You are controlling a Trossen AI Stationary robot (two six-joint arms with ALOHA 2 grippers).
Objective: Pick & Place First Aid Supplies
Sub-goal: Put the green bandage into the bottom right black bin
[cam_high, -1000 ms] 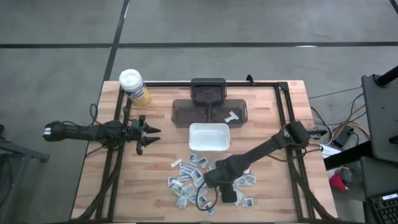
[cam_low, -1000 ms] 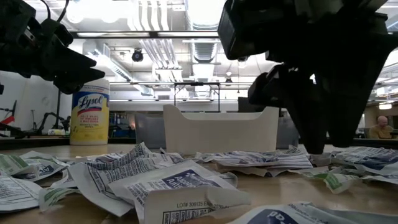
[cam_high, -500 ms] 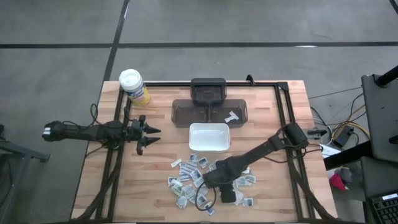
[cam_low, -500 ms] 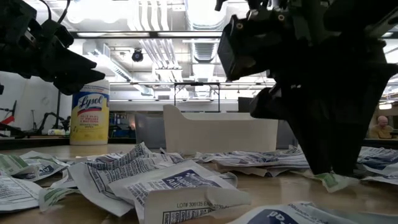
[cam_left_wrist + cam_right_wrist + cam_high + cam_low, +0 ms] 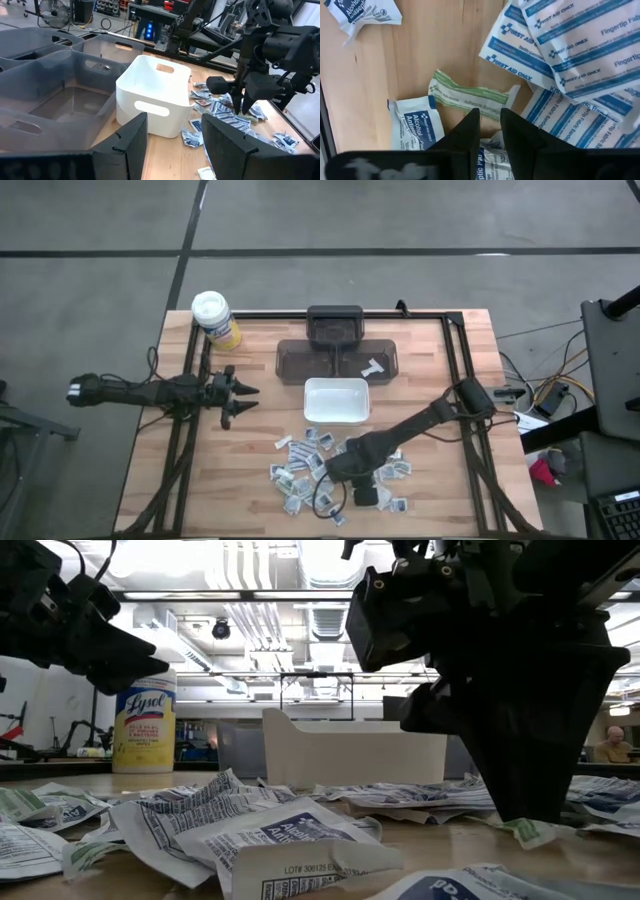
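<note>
right pincer [image 5: 333, 476]: low centre of the high view, fingers nearly together over a greenish packet [image 5: 470, 96] in the packets [image 5: 300, 465] | left pincer [image 5: 243, 399]: apart, idle at left

Bright ceiling lights [image 5: 330, 560] glare behind dark silhouetted arms; nearest packets [image 5: 290, 850] blurred

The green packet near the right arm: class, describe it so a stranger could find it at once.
Start at the white tray, then go to the packet pile in front of it, where the right end effector hangs. The green packet lies just past its tips, green-striped, unlike its blue-printed neighbours.
</note>
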